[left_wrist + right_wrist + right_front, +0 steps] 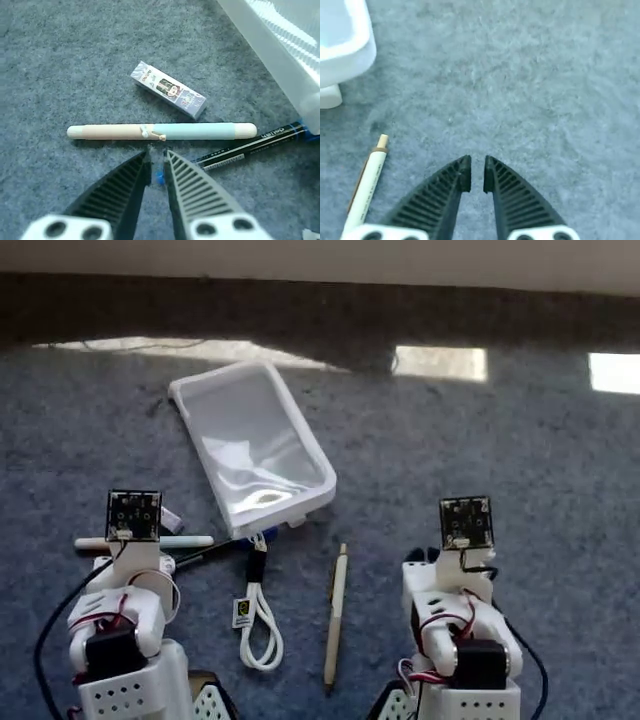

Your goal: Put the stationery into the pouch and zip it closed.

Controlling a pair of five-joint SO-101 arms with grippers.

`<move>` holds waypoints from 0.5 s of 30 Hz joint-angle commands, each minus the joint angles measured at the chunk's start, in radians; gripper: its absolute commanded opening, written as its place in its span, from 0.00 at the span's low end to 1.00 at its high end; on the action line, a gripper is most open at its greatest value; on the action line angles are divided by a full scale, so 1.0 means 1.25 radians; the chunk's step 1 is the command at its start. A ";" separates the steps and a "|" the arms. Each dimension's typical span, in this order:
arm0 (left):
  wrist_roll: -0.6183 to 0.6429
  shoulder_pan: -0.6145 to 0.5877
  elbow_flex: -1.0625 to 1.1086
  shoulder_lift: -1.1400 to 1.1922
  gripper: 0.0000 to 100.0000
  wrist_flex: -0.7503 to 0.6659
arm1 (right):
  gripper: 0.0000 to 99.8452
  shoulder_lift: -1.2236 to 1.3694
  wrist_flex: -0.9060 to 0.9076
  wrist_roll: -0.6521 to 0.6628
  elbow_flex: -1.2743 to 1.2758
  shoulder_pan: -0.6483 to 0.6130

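The translucent white pouch [255, 445] lies flat in the middle of the grey carpet, its end toward the arms; its edge [280, 45] is close to my left arm. My left gripper [156, 157] is slightly open with nothing in it, just short of a beige-and-mint pen [160, 131]. Beyond that pen lies a small printed box [169, 90], and beside it a black pen [255, 146]. My right gripper [477, 167] is slightly open over bare carpet, with a beige pen [367, 182] off to its side and the pouch's corner [342, 35] farther off.
A white looped cord with a tag [258, 625] lies between the arms, next to the beige pen [336, 615]. The carpet ends at a dark strip along the far side. Open carpet stretches to the right of the pouch.
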 commanded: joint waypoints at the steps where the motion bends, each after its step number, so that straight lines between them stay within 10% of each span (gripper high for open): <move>1: -0.002 -0.020 -0.037 0.006 0.06 -0.004 | 0.06 -0.002 -0.018 0.041 -0.098 0.010; 15: -0.002 -0.010 -0.017 0.007 0.06 -0.006 | 0.05 0.015 -0.009 0.042 -0.272 -0.062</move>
